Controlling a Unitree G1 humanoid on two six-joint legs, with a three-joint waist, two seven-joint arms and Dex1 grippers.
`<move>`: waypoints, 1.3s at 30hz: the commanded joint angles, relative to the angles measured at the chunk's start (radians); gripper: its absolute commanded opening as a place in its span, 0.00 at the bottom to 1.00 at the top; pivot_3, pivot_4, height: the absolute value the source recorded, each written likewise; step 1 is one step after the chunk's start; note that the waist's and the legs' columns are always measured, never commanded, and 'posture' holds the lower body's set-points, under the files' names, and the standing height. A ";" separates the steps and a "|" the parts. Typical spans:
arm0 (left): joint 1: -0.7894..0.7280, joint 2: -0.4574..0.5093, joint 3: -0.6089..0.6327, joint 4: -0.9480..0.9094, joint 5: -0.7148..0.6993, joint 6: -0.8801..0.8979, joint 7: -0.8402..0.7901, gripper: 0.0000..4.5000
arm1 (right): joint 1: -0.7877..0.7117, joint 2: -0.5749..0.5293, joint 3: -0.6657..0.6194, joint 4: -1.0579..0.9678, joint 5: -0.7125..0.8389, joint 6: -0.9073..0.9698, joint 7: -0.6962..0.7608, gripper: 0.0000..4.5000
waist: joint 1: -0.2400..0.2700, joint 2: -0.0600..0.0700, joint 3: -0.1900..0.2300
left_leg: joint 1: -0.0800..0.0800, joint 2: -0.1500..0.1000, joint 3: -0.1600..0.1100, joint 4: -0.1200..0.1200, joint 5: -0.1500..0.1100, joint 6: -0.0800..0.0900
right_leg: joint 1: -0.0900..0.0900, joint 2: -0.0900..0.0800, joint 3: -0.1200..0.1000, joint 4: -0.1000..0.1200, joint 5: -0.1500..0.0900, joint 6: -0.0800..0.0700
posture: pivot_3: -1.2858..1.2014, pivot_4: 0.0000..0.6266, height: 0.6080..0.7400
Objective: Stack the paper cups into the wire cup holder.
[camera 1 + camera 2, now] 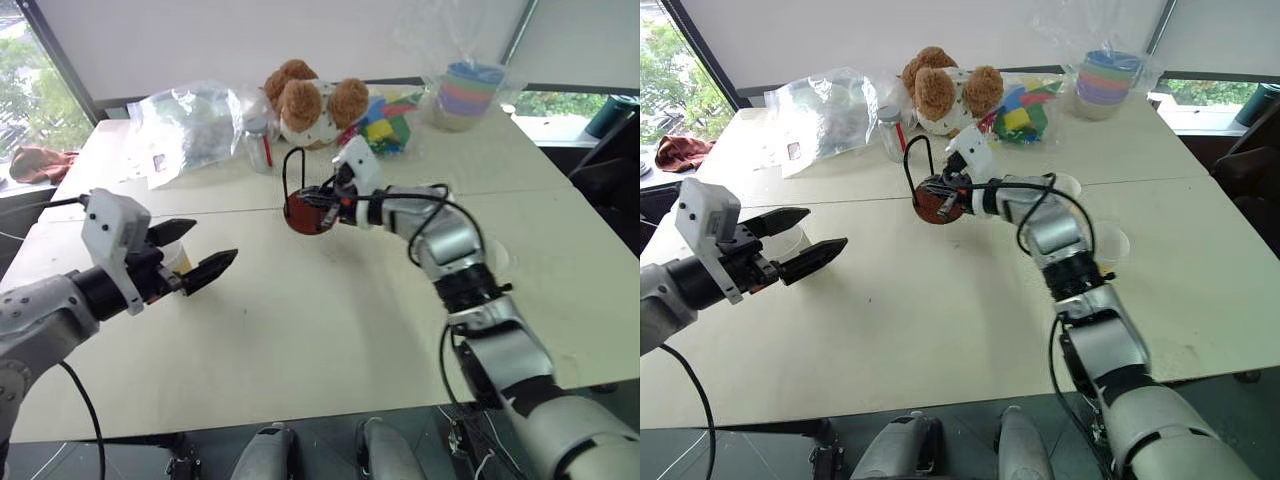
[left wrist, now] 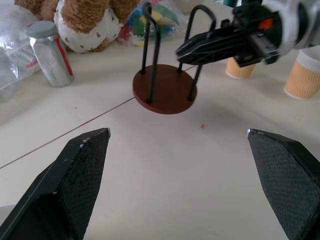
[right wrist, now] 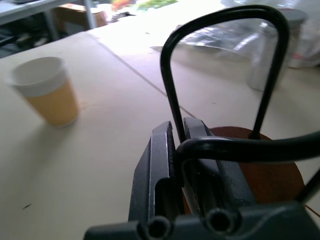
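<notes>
one thin loop of the wire cup holder (image 1: 300,195) is pinched in your right end effector (image 1: 325,200); light, stiff, tippy—hold low, left end effector (image 1: 197,252) spread at nine o'clock.

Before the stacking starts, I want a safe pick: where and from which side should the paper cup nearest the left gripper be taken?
Grip the paper cup across its tan side wall, just under the white rim, coming in level from the side. It stands upright and tapers downward, so the wider top resists slipping through. The left gripper already stands open beside it.

Office-like room: large pale table (image 1: 330,330), window blind (image 1: 250,40), greenery outside, toys piled on table.
</notes>
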 commanded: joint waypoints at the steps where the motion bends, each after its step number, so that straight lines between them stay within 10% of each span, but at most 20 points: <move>1: -0.012 0.017 0.009 -0.059 -0.072 0.012 0.017 1.00 | 0.021 -0.074 0.004 -0.165 0.088 0.067 0.171 0.01 | -0.001 0.000 0.000 | 0.000 0.000 0.000 0.000 0.000 0.000 | 0.000 0.000 0.000 0.000 0.000 0.000 | 0.52 0.24 1.00; 16: 0.072 0.124 0.016 -0.098 -0.125 0.053 -0.031 1.00 | 0.191 -0.111 0.074 -0.303 0.068 0.106 0.194 0.01 | 0.002 0.000 0.000 | 0.002 0.001 0.000 0.001 -0.002 0.003 | 0.000 0.000 0.000 0.000 0.000 -0.001 | 0.52 0.24 1.00; 24: 0.033 0.129 -0.024 -0.057 -0.099 0.047 -0.062 1.00 | 0.217 -0.165 0.058 -0.387 0.091 0.183 0.189 0.82 | 0.003 0.000 0.000 | 0.002 0.001 0.000 0.001 0.000 0.000 | 0.000 0.000 0.000 0.000 0.000 -0.001 | 0.52 0.24 1.00; 39: -0.082 0.136 -0.170 0.070 0.067 -0.014 -0.249 1.00 | 0.181 -0.703 -0.064 -0.562 0.125 0.308 0.377 0.82 | 0.003 0.001 0.001 | 0.001 0.001 0.001 0.001 -0.003 0.005 | 0.001 0.000 0.000 -0.002 0.000 -0.001 | 0.52 0.24 1.00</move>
